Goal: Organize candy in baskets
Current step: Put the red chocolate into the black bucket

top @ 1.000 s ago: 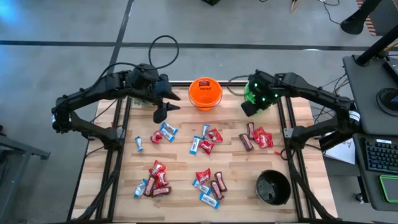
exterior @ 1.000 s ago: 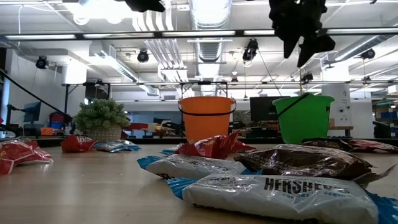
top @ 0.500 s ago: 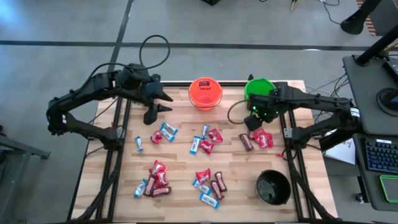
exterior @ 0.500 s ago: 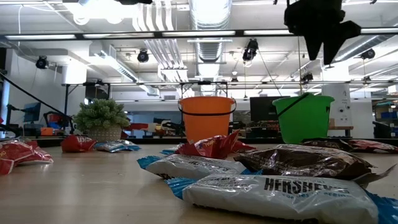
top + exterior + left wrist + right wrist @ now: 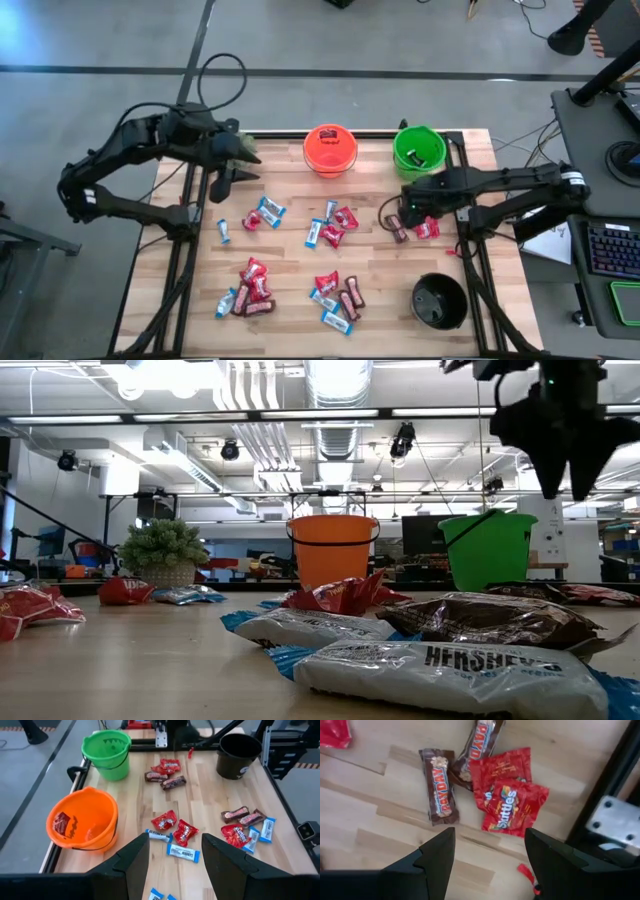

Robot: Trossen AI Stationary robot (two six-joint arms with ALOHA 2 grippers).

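The right gripper (image 5: 408, 214), fingers spread and empty, hangs over a cluster of brown bars (image 5: 440, 786) and red packets (image 5: 512, 805) near the table's (image 5: 380, 265) right edge. The left gripper (image 5: 222, 184), also spread and empty, waits above the back left corner. The orange basket (image 5: 330, 150) and green basket (image 5: 419, 148) stand at the back edge, the black basket (image 5: 439, 301) at the front right corner, with candy scattered between.

Wood-plank table (image 5: 380, 270); glossy crinkly candy wrappers (image 5: 507, 800); smooth plastic baskets (image 5: 82, 820).

You've got two baskets (image 5: 330, 150) at the counter's (image 5: 290, 262) far edge, candy (image 5: 331, 226) spread before them, a third basket (image 5: 439, 301) near right.
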